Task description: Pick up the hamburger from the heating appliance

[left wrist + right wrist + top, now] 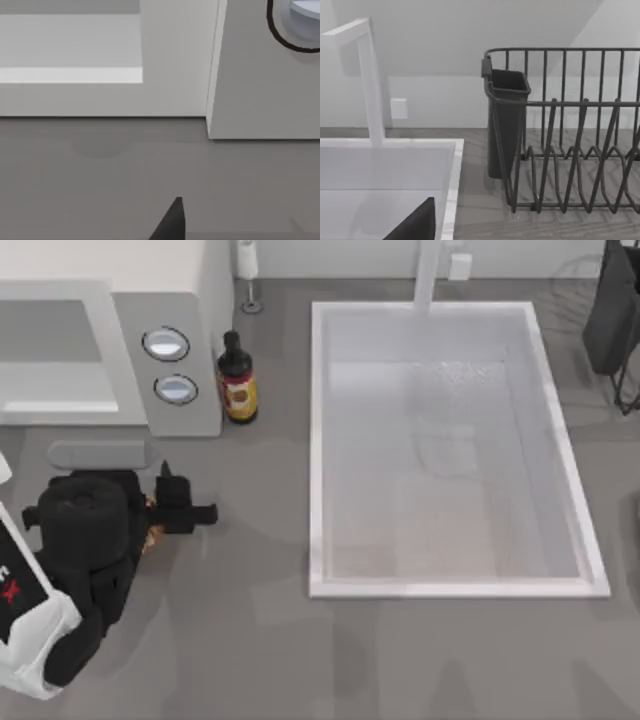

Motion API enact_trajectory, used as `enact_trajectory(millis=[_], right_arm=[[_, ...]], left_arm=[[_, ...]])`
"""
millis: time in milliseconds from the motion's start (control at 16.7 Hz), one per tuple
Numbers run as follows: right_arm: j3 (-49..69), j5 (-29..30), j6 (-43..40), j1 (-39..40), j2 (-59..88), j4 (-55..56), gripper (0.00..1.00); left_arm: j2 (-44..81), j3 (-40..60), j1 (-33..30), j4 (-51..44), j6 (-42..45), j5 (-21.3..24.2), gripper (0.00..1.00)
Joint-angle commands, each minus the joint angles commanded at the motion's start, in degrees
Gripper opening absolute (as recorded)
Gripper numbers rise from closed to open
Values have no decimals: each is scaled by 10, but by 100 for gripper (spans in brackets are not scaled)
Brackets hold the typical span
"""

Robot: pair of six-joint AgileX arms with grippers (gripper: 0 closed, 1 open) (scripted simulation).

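Observation:
The heating appliance [200, 300] is a light-grey microwave at the table's back left, with a pale cavity [50, 350] and two round dials [166, 343]. My left gripper [180, 508] hovers low over the table just in front of it. A small orange-brown sliver [151, 507] peeks out at the gripper's edge. It may be the hamburger, and the rest is hidden under the arm. The left wrist view faces the microwave's lower front [250, 90] and bare tabletop. My right gripper [417, 225] sits near the sink's rim [451, 190].
A dark bottle [237, 380] with a yellow-red label stands right of the microwave. A big white sink [316, 440] with a faucet [428, 275] takes the middle and right. A dark wire dish rack [570, 150] with a cup [506, 120] stands at the back right.

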Motion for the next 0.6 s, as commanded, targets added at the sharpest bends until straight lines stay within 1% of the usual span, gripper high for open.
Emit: enact_trajectory(millis=[240, 300, 600], right_arm=[[0, 0, 0, 0, 0, 0, 100], [0, 0, 0, 0, 0, 0, 100], [0, 0, 0, 0, 0, 0, 100]], left_arm=[[0, 0, 0, 0, 0, 0, 98], [0, 0, 0, 0, 0, 0, 100], [0, 0, 0, 0, 0, 0, 100]])
